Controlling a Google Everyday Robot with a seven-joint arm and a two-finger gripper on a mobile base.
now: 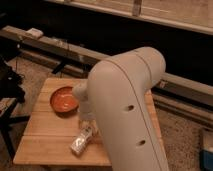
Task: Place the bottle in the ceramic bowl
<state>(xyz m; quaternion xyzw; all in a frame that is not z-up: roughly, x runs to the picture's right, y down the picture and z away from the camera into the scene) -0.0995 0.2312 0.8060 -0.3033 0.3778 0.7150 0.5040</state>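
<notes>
My tool [86, 119] hangs over the far end of the bottle [82, 141], which lies on the tabletop [42, 142] just beneath it. Whether my fingers are apart or clamped, I cannot tell. I judge this the start of the grasp; once the bottle is firmly held comes a firm lift toward the bowl [63, 99] just beyond.

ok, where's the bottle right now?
In the camera view, the bottle lies on its side near the table's front edge, lower left of centre. It is just in front of the bowl, and the gripper is right above its far end.
</notes>
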